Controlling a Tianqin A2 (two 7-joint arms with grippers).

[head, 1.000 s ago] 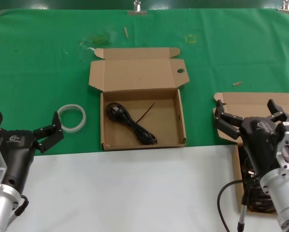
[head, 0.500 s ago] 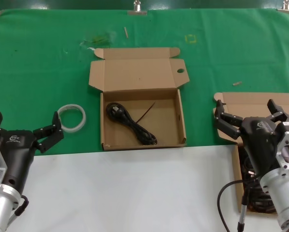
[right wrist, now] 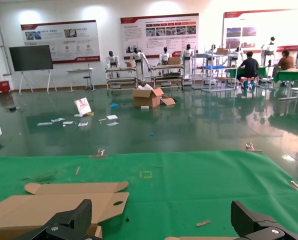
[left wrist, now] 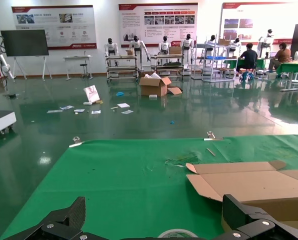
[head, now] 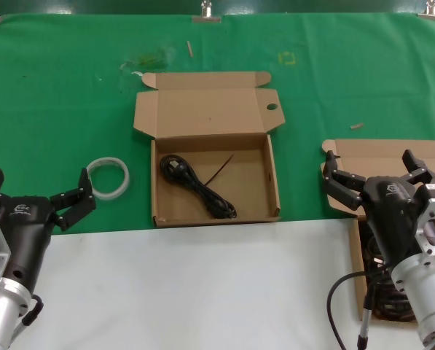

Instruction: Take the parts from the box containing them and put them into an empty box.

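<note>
Both wide, nothing held — left hand [head: 36,191] beside tape ring [head: 107,177], right hand [head: 376,170] above plain-lid box [head: 392,152]

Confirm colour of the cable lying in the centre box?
Black. The cable lies loosely coiled in the open cardboard box; the head view shows it best.

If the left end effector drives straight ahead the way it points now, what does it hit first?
Probably the bare green cloth farther ahead; the open left end effector should pass over the white ring of tape.
</note>
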